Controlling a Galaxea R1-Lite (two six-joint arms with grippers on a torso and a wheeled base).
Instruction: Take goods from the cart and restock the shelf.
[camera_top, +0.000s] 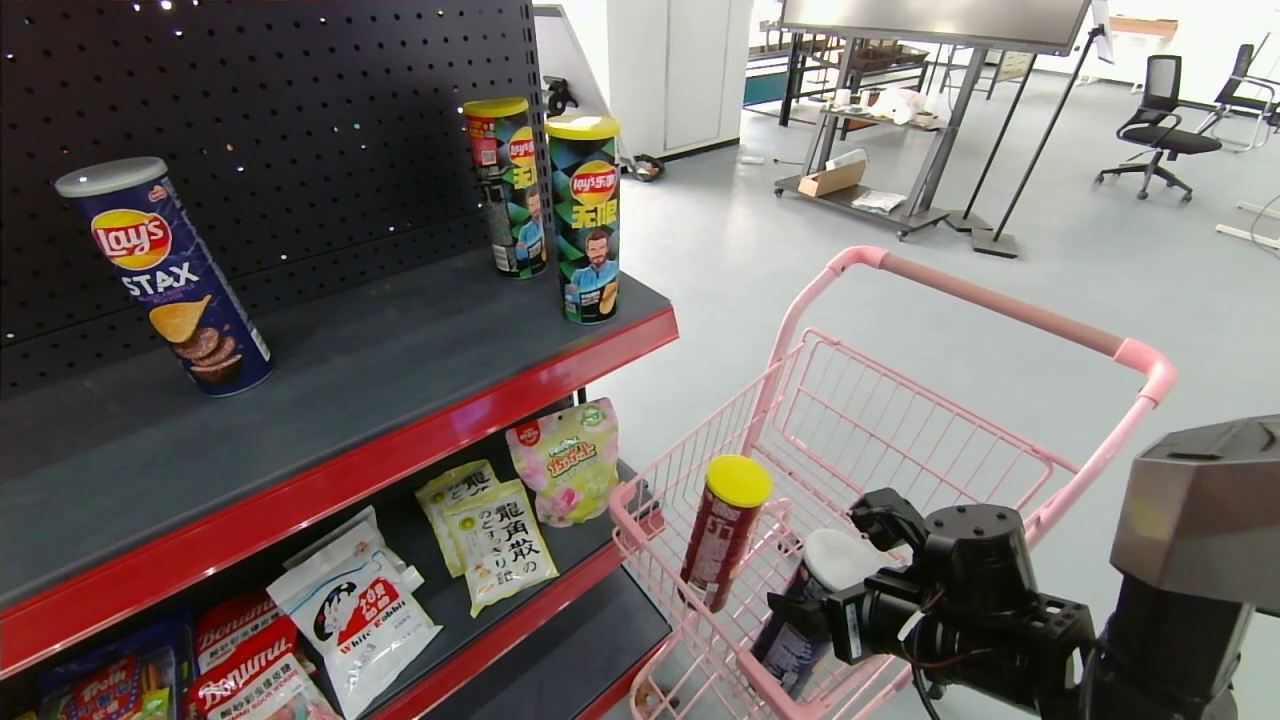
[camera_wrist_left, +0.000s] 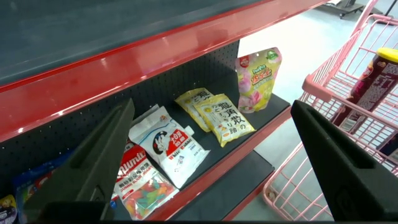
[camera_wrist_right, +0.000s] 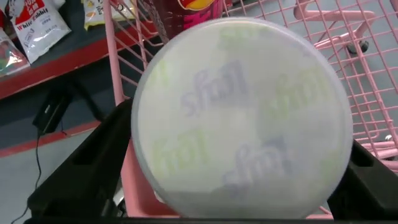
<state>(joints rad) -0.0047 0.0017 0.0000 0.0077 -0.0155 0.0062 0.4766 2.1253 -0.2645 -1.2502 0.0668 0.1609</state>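
Shelf (camera_top: 400, 350): top board has room between the standing cans for restocking.
Cart (camera_top: 960, 290): pink wire basket holding a yellow-lidded can (camera_top: 725, 530) and the white-lidded can (camera_top: 790, 640), which leans near the corner closest to the robot.
White-lidded can: likely light, with a stiff but crushable tube, a slick wrap and brittle contents. Best held on the upper body, below the lid.
Right gripper (camera_top: 850, 575): fingers on either side of the white-lidded can, still open.
Left gripper (camera_wrist_left: 211, 162): fingers wide apart, holding nothing, facing the lower shelf.

The cart (camera_top: 1000, 298) is pink-coated metal wire, the shelf (camera_top: 350, 380) matt, the snack bags (camera_top: 352, 608) glossy plastic.
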